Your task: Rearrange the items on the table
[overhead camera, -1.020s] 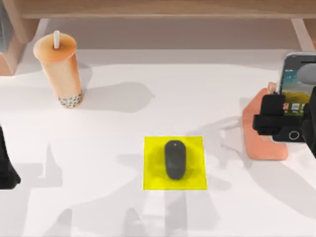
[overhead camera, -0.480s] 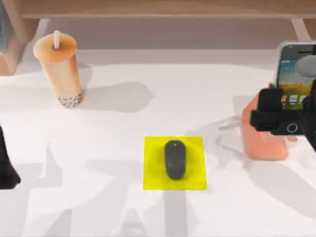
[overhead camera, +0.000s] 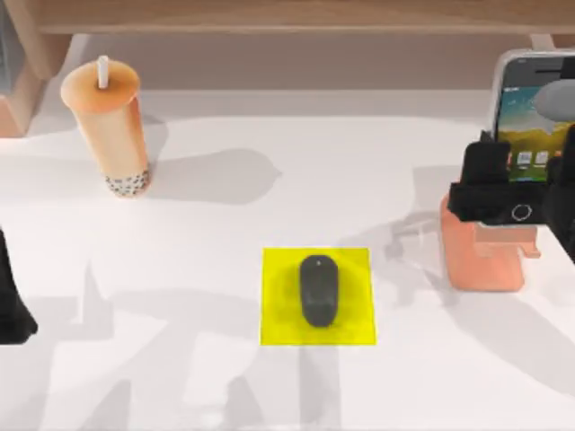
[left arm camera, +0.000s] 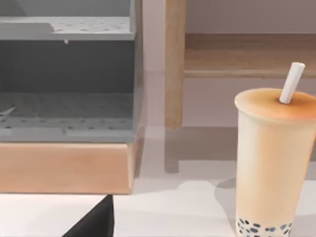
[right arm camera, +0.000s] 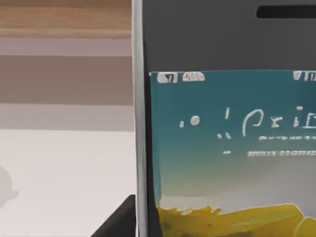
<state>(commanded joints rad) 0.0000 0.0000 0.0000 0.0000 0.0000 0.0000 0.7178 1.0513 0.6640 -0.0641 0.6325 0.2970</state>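
Top view shows your right gripper [overhead camera: 512, 202] at the table's right side, its dark fingers clamped on the lower end of the black smartphone with the lit colourful screen [overhead camera: 530, 117], which stands upright just above the salmon-pink phone stand [overhead camera: 481, 256]; whether its lower edge touches the stand you cannot tell. Treat the phone as a thin, rigid, glassy slab: light, but probably slick along its edges and apt to pivot when held so low, so a firm squeeze across the narrow sides is the safer hold, and it should be lowered squarely. The small black oval computer mouse [overhead camera: 318, 290] lies on the flat yellow square pad [overhead camera: 278, 269] mid-table. The tall orange bubble-tea cup with white straw [overhead camera: 110, 126] stands at the far left of the large white tabletop [overhead camera: 269, 197], top-heavy by the look of it. Your left arm [overhead camera: 11, 305] sits parked at the left edge; you cannot tell how its claw stands.
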